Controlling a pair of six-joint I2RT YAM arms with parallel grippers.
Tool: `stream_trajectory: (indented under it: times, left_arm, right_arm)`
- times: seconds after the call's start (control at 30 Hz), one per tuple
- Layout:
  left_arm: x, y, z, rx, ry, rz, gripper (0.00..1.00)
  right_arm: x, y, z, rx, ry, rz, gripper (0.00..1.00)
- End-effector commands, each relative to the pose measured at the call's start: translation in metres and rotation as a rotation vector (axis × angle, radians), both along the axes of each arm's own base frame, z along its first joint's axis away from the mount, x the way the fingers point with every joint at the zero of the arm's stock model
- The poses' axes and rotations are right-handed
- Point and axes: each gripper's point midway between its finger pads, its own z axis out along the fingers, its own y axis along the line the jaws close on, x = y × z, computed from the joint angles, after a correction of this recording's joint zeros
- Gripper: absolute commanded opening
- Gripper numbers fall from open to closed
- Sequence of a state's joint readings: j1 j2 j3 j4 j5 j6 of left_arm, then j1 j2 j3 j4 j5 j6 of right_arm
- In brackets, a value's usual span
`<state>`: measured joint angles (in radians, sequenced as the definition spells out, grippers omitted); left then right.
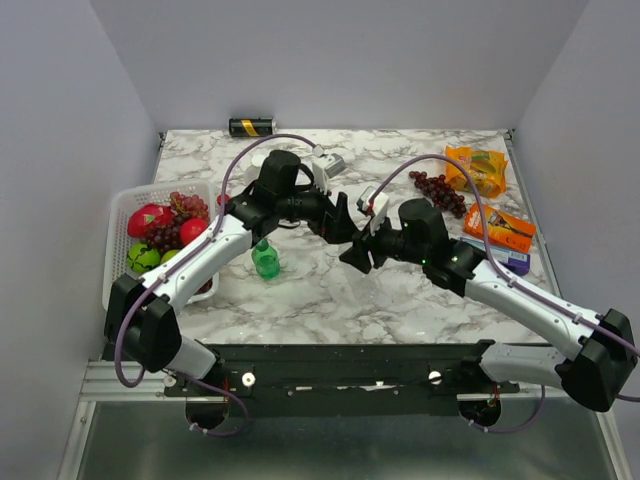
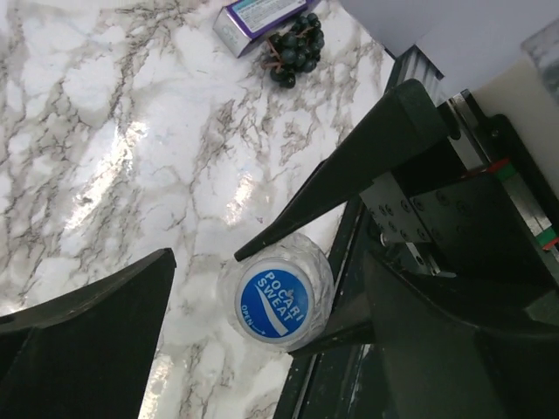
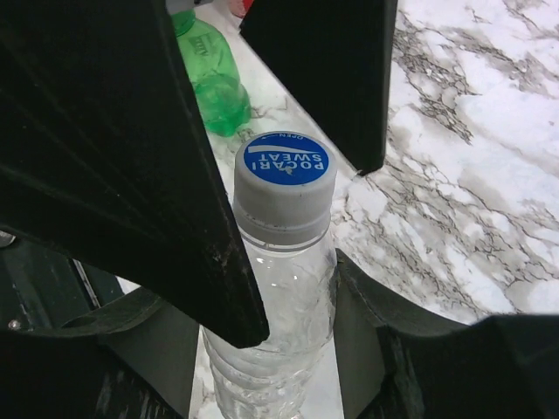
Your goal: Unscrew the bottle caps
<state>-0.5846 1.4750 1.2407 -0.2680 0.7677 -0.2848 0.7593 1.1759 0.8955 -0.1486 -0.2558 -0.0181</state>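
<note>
bottle (image 3: 284, 262), capped, in right gripper (image 3: 266, 305); fruit (image 1: 165, 235) in basket (image 1: 120, 207)

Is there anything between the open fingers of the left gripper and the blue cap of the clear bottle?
Nothing visible does. The left gripper is open, one finger on each side of the blue cap, with bare gaps. The right gripper grips the clear bottle below the cap.

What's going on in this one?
The right gripper is closed around the body of a clear Pocari Sweat bottle, holding it upright at mid-table. The left gripper is open above it, its fingers on either side of the blue cap and not touching it. The cap is on the bottle. A small green bottle stands nearby, untouched.
</note>
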Motion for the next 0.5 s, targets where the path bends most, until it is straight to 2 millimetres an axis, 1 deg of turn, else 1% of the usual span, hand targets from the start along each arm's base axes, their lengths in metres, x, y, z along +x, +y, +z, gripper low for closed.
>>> stream_trajectory:
  times: [0.0, 0.07, 0.1, 0.17, 0.2, 0.23, 0.27, 0.3, 0.33, 0.37, 0.4, 0.47]
  left_arm:
    - [0.011, 0.01, 0.025, -0.013, -0.141, 0.114, 0.99]
    - [0.02, 0.018, 0.025, 0.009, -0.177, 0.184, 0.99]
    - [0.022, 0.022, 0.033, -0.001, -0.209, 0.209, 0.99]
    - [0.032, 0.034, 0.033, 0.015, -0.239, 0.294, 0.99]
    - [0.033, 0.038, 0.046, -0.013, -0.28, 0.311, 0.99]
    - [0.036, 0.043, 0.053, -0.032, -0.305, 0.33, 0.99]
    - [0.036, 0.05, 0.046, -0.036, -0.313, 0.355, 0.99]
    - [0.034, 0.054, 0.068, -0.112, -0.356, 0.38, 0.99]
    - [0.034, 0.058, 0.073, -0.141, -0.365, 0.396, 0.99]
    - [0.033, 0.062, 0.073, -0.153, -0.367, 0.407, 0.99]
    - [0.031, 0.063, 0.08, -0.171, -0.377, 0.409, 0.99]
    - [0.029, 0.063, 0.086, -0.19, -0.361, 0.41, 0.99]
  right_arm:
    - [-0.009, 0.008, 0.026, 0.09, -0.042, 0.052, 0.21]
    - [-0.012, 0.006, 0.029, 0.098, -0.05, 0.055, 0.21]
    - [-0.013, 0.006, 0.028, 0.097, -0.049, 0.055, 0.21]
    - [-0.014, 0.004, 0.028, 0.098, -0.053, 0.054, 0.2]
    - [-0.013, 0.003, 0.026, 0.093, -0.053, 0.044, 0.2]
    - [-0.012, 0.001, 0.023, 0.086, -0.052, 0.033, 0.2]
    - [-0.011, 0.0, 0.022, 0.095, -0.029, 0.004, 0.2]
    - [-0.004, -0.005, 0.02, 0.085, -0.037, -0.04, 0.2]
    - [-0.002, -0.008, 0.021, 0.082, -0.044, -0.061, 0.19]
    - [0.001, -0.011, 0.025, 0.087, -0.05, -0.083, 0.19]
    - [0.004, -0.014, 0.029, 0.094, -0.058, -0.106, 0.19]
    - [0.01, -0.019, 0.039, 0.125, -0.055, -0.137, 0.19]
